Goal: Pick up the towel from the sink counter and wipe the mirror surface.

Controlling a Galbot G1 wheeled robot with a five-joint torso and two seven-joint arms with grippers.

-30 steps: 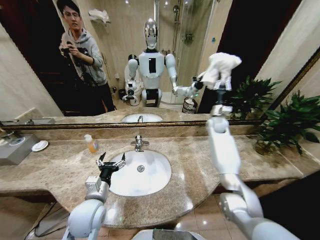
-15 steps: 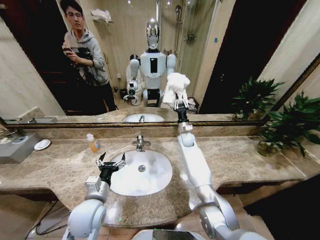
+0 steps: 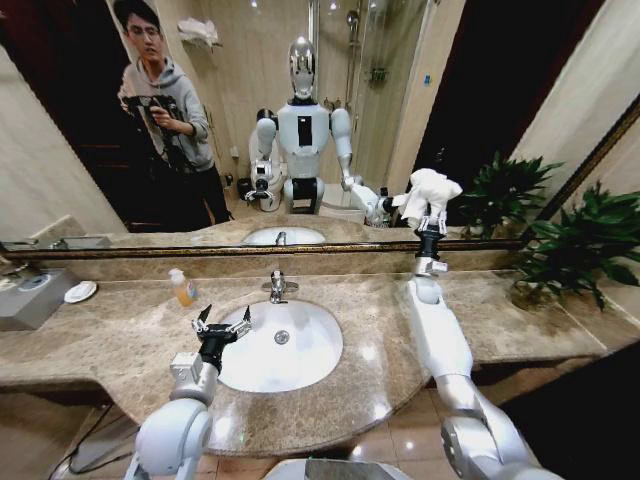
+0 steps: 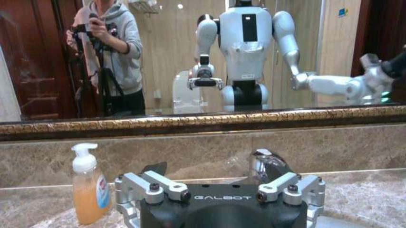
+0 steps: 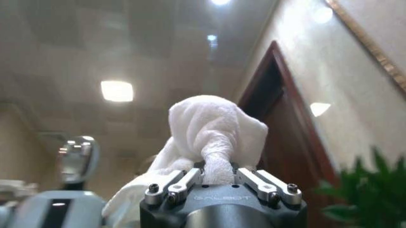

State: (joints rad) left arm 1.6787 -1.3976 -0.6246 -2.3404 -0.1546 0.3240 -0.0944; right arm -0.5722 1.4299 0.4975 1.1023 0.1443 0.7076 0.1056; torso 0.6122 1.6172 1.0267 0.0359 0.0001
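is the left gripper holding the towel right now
No, the left gripper hangs open over the basin with nothing in it, while the right gripper grips the towel up at the mirror.

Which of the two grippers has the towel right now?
The right gripper, raised at the mirror, is shut on the white towel. The left gripper hangs open above the basin, holding nothing.

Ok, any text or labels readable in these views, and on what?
"GALBOT": on the left gripper body.
Right gripper body, shut on the towel: faint lettering, unreadable.
Soap bottle label: too blurred.
Blue sign in the mirror: too small.
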